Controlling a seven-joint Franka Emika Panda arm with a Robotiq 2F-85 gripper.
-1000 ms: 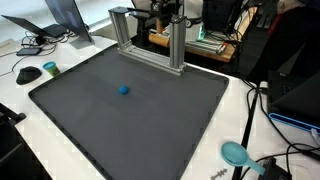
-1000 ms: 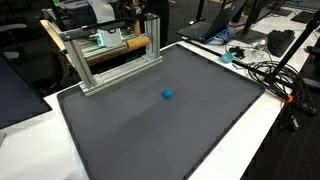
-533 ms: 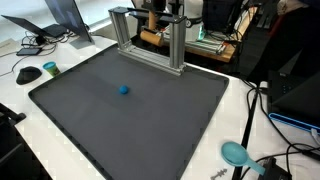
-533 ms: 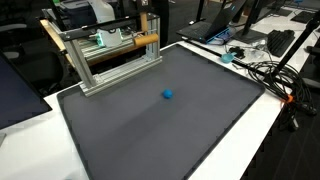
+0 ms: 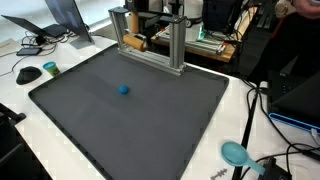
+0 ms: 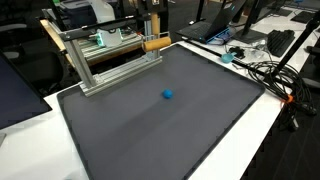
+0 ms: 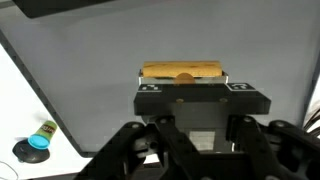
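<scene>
The step in hand looks like a carry: the gripper (image 7: pixel 185 80) has its fingers closed on the upright handle of a wooden tool (image 7: pixel 183 71), held in the air just beside the aluminium frame (image 5: pixel 176 42) at the far edge of the dark mat (image 5: pixel 150 125). In both exterior views the tool (image 6: pixel 157 43) sits up by the frame's posts, well apart from the small blue ball (image 6: pixel 168 95) lying alone on the mat. Any move from here probably calls for a firm grip and keeping the tool's ends clear of the posts. The mat covers a white bench (image 5: pixel 15 98) strewn with a mouse (image 5: pixel 28 74), a laptop (image 5: pixel 65 15) and cables (image 6: pixel 270 72); the room looks like a busy lab.
</scene>
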